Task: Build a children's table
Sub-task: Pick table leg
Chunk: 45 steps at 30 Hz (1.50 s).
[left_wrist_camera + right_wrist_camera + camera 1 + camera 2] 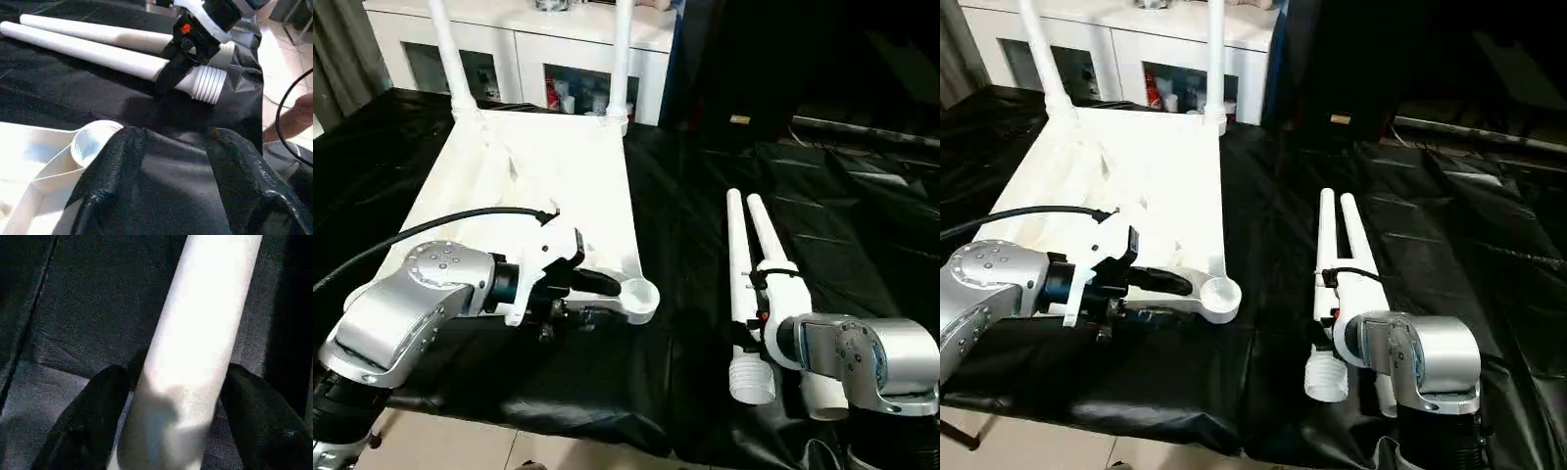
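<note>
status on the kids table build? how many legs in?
Two of four. Two white tubular legs stand in the far corner sockets of the upside-down white plastic tabletop. In hand: the right gripper straddles a third leg lying on the black cloth, fingers not clearly clamped. Left gripper is open by the empty near socket. Fourth leg lies alongside, untouched.

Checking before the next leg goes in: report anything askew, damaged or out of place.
Nothing stands out. The tabletop lies upside down with two legs standing in its far sockets; two loose legs lie side by side on the black cloth.
</note>
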Tool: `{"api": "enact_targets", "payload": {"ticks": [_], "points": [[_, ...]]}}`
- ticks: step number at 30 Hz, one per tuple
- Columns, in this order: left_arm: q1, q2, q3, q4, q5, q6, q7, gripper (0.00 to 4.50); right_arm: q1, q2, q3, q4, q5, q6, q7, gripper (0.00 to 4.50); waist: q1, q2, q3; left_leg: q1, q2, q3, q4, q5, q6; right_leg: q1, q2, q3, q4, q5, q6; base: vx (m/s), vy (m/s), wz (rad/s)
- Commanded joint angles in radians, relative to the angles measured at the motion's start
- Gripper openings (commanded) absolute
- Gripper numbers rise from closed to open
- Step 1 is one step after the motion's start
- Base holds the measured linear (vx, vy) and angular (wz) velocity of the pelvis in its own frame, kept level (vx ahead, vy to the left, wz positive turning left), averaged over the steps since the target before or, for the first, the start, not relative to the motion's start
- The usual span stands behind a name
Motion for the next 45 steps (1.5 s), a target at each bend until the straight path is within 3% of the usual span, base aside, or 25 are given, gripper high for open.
{"api": "enact_targets", "payload": {"ticks": [1,11,16,19,22,25,26,27,29,31,33,34,35,36,37,39,40,45], "points": [[-0.014,0.010,-0.011,-0.014,0.003,0.009,-0.012,2.96,-0.010,-0.001,-0.026,0.013,0.005,0.007,-0.012,2.81,0.003,0.012,-0.061,0.016,0.001,0.001,-0.066,-0.219,-0.104,0.036,-0.041,0.028,-0.079,-0.292,-0.075,0.000,0.000,0.00],[-0.019,0.015,-0.004,0.002,0.014,-0.005,-0.012,3.92,-0.029,0.035,-0.061,0.034,-0.015,0.007,-0.037,1.94,0.002,0.013,-0.062,0.017,0.000,0.001,-0.067,-0.228,-0.107,0.035,-0.042,0.028,-0.079,-0.293,-0.078,0.000,0.000,0.00],[-0.024,0.013,0.006,0.021,0.028,-0.020,-0.006,4.26,-0.060,0.054,-0.092,0.044,-0.019,0.007,-0.044,1.89,0.002,0.014,-0.062,0.018,0.001,0.000,-0.068,-0.226,-0.109,0.035,-0.041,0.028,-0.078,-0.287,-0.078,0.000,0.000,0.00],[-0.034,0.008,0.017,0.052,0.048,-0.040,0.015,4.49,-0.092,0.072,-0.112,0.045,-0.011,0.001,-0.037,1.88,0.002,0.022,-0.063,0.019,0.000,0.000,-0.068,-0.223,-0.115,0.035,-0.041,0.028,-0.076,-0.272,-0.079,0.000,0.000,0.00],[-0.045,-0.003,0.028,0.083,0.069,-0.065,0.041,4.50,-0.115,0.078,-0.118,0.041,0.000,-0.025,-0.025,1.88,0.003,0.023,-0.064,0.019,0.000,-0.002,-0.068,-0.222,-0.116,0.038,-0.041,0.028,-0.075,-0.252,-0.084,0.000,0.000,0.00],[-0.094,-0.098,0.087,0.169,0.095,-0.176,0.154,4.50,-0.145,0.082,-0.138,0.053,0.030,-0.184,0.001,1.88,0.007,0.026,-0.067,0.023,0.002,0.000,-0.065,-0.224,-0.117,0.037,-0.044,0.028,-0.076,-0.228,-0.093,0.000,0.000,0.00],[-0.145,-0.179,0.144,0.233,0.061,-0.179,0.233,4.50,-0.160,0.080,-0.148,0.064,0.063,-0.327,0.057,1.88,0.008,0.026,-0.066,0.023,0.003,0.000,-0.064,-0.234,-0.116,0.038,-0.044,0.028,-0.075,-0.226,-0.102,0.000,0.000,0.00],[-0.177,-0.229,0.179,0.276,0.049,-0.190,0.296,4.50,-0.167,0.073,-0.145,0.065,0.087,-0.397,0.108,1.88,0.013,0.023,-0.067,0.022,0.003,0.001,-0.062,-0.247,-0.110,0.040,-0.048,0.028,-0.077,-0.231,-0.113,0.000,0.000,0.00],[-0.231,-0.317,0.243,0.353,0.009,-0.235,0.376,4.50,-0.185,0.071,-0.162,0.069,0.145,-0.473,0.213,1.88,0.020,0.023,-0.067,0.019,0.003,-0.002,-0.061,-0.258,-0.095,0.046,-0.049,0.027,-0.078,-0.234,-0.117,0.000,0.000,0.00],[-0.243,-0.337,0.259,0.369,-0.007,-0.243,0.388,4.50,-0.192,0.073,-0.172,0.071,0.162,-0.479,0.240,1.88,0.022,0.016,-0.068,0.013,0.002,-0.003,-0.062,-0.228,-0.079,0.053,-0.048,0.026,-0.075,-0.206,-0.121,0.000,0.000,0.00],[-0.283,-0.392,0.314,0.413,-0.057,-0.188,0.469,4.50,-0.201,0.081,-0.199,0.072,0.218,-0.481,0.321,1.87,0.023,0.017,-0.071,0.014,0.000,0.002,-0.057,-0.198,-0.064,0.052,-0.044,0.026,-0.071,-0.154,-0.141,0.000,0.000,0.00],[-0.332,-0.437,0.377,0.454,-0.159,-0.003,0.516,4.50,-0.210,0.099,-0.241,0.074,0.295,-0.471,0.400,1.87,0.022,0.015,-0.073,0.013,-0.001,0.003,-0.053,-0.192,-0.061,0.053,-0.043,0.026,-0.065,-0.137,-0.152,0.000,0.000,0.00],[-0.345,-0.452,0.395,0.464,-0.207,0.043,0.505,4.50,-0.214,0.103,-0.253,0.077,0.320,-0.466,0.425,1.87,0.029,0.016,-0.076,0.014,-0.005,0.003,-0.047,-0.179,-0.047,0.053,-0.046,0.024,-0.064,-0.126,-0.173,0.000,0.000,0.00],[-0.351,-0.466,0.401,0.460,-0.248,0.061,0.482,4.50,-0.214,0.098,-0.249,0.078,0.333,-0.467,0.448,1.87,0.031,0.009,-0.072,0.011,-0.004,0.002,-0.052,-0.175,-0.037,0.054,-0.045,0.022,-0.072,-0.153,-0.175,0.000,0.000,0.00],[-0.352,-0.472,0.403,0.458,-0.255,0.062,0.479,4.50,-0.213,0.094,-0.244,0.079,0.337,-0.471,0.454,1.87,0.033,0.012,-0.073,0.011,-0.001,0.000,-0.053,-0.167,-0.037,0.055,-0.047,0.022,-0.069,-0.150,-0.178,0.000,0.000,0.00],[-0.361,-0.517,0.410,0.446,-0.279,0.072,0.480,4.50,-0.198,0.069,-0.209,0.078,0.375,-0.501,0.507,1.87,0.034,0.002,-0.072,0.011,0.003,0.003,-0.055,-0.158,-0.035,0.056,-0.046,0.020,-0.073,-0.141,-0.179,0.000,0.000,0.00],[-0.363,-0.526,0.411,0.445,-0.278,0.079,0.488,4.50,-0.193,0.065,-0.203,0.077,0.383,-0.512,0.515,1.87,0.035,0.003,-0.072,0.010,0.003,0.003,-0.055,-0.161,-0.032,0.056,-0.047,0.021,-0.073,-0.144,-0.177,0.000,0.000,0.00],[-0.351,-0.546,0.379,0.436,-0.261,0.089,0.504,4.50,-0.185,0.062,-0.188,0.075,0.411,-0.525,0.548,1.87,0.036,0.007,-0.068,0.009,0.003,0.000,-0.059,-0.175,-0.039,0.053,-0.050,0.021,-0.083,-0.226,-0.132,0.000,0.000,0.00]]}}
